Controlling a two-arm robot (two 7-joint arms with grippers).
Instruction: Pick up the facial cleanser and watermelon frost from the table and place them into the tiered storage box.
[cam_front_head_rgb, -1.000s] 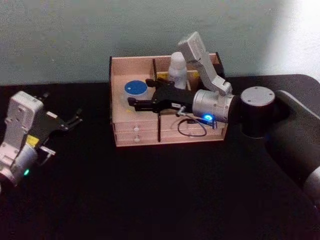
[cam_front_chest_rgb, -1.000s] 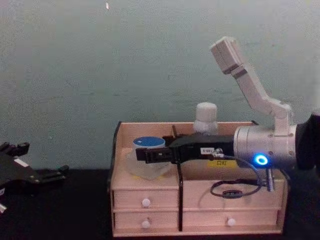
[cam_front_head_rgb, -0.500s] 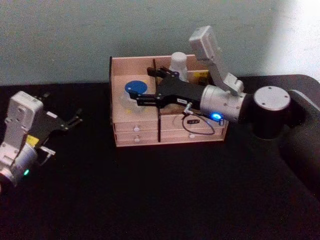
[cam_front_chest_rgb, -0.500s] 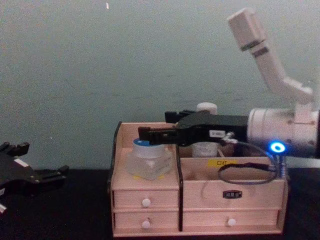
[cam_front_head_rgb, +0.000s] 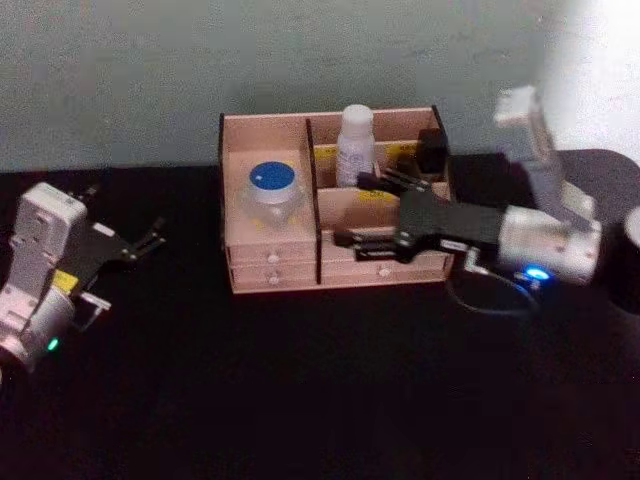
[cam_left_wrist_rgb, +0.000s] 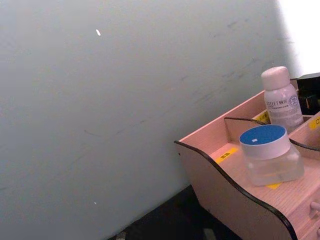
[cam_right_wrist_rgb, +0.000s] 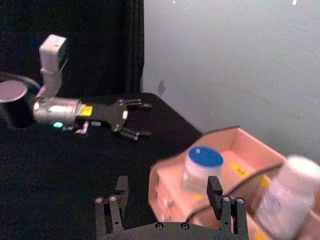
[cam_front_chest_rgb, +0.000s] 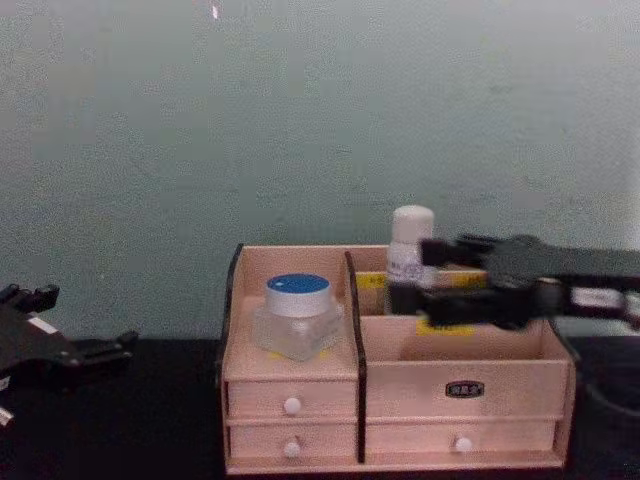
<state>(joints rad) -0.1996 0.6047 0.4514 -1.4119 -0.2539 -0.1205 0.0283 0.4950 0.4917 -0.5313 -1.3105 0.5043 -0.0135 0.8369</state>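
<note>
Watermelon frost, squat clear jar w/ blue lid, sits in wooden tiered storage box; right gripper fingers apart.

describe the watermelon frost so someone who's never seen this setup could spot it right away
Find the tiered storage box, the pinkish wooden organiser at the back of the black table against the wall. The watermelon frost sits in its left compartment, above the small drawers. It is a squat clear jar with a flat blue lid, unlike the tall slim white facial cleanser standing in the compartment to its right.
</note>
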